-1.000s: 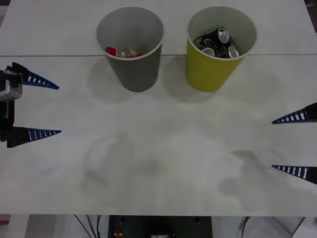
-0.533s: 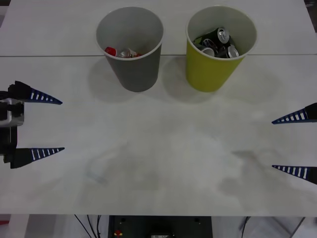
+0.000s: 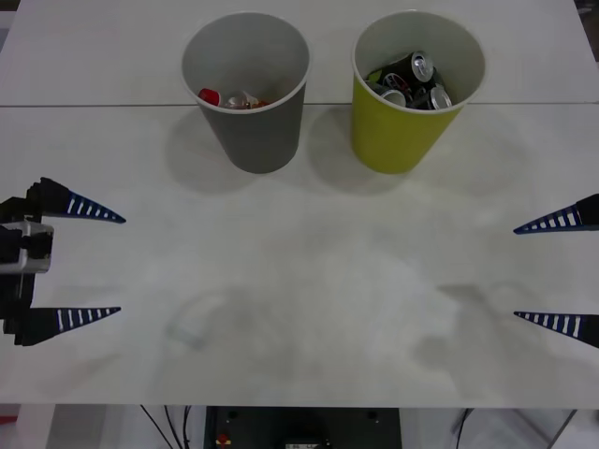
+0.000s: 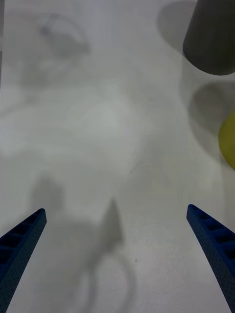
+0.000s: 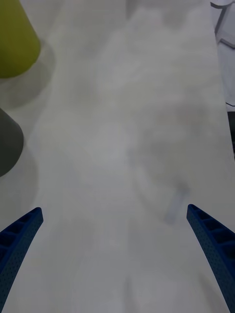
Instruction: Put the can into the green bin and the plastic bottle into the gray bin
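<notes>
The gray bin stands upright at the back of the table, and a plastic bottle with a red cap lies inside it. To its right, the green bin holds several cans. My left gripper hovers open at the table's left edge with nothing between its fingers. At the right edge my right gripper is open and empty too. In the right wrist view the gray bin and green bin appear at the side; the left wrist view catches the green bin and gray bin.
The white table has a seam running behind the bins. Cables and a dark box sit below the front edge.
My left gripper has drawn back toward the table's front edge, staying open. The right gripper and both bins have not moved.
</notes>
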### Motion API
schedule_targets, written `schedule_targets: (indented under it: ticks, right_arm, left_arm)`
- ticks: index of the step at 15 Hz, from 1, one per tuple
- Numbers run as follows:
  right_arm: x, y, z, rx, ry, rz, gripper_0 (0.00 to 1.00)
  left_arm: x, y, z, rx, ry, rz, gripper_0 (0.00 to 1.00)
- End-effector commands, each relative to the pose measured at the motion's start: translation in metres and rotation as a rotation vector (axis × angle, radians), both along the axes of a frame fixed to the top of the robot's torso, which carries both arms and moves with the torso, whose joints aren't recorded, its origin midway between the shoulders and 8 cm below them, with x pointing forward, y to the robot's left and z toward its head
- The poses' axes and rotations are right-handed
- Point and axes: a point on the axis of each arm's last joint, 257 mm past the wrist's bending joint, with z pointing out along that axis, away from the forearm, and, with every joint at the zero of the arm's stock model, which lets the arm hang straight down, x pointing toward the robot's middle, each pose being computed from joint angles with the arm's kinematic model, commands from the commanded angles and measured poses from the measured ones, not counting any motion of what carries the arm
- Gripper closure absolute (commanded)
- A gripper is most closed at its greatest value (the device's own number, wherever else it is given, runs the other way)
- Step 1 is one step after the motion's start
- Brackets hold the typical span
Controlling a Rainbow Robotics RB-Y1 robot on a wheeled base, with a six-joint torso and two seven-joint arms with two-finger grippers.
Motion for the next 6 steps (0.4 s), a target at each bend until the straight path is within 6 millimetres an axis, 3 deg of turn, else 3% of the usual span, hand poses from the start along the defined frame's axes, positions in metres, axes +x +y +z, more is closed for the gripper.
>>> schedule_targets:
  ticks: [1,6]
  right_arm:
    - [0.0,0.0,0.0,0.0,0.0,0.0,0.0]
    - [0.0,0.0,0.0,0.0,0.0,0.0,0.0]
  left_arm:
    - [-0.0075,-0.0017,-0.006,-0.003,0.019,-0.009,0.0]
    - [-0.0103,-0.003,-0.0086,-0.003,0.025,-0.014,0.0]
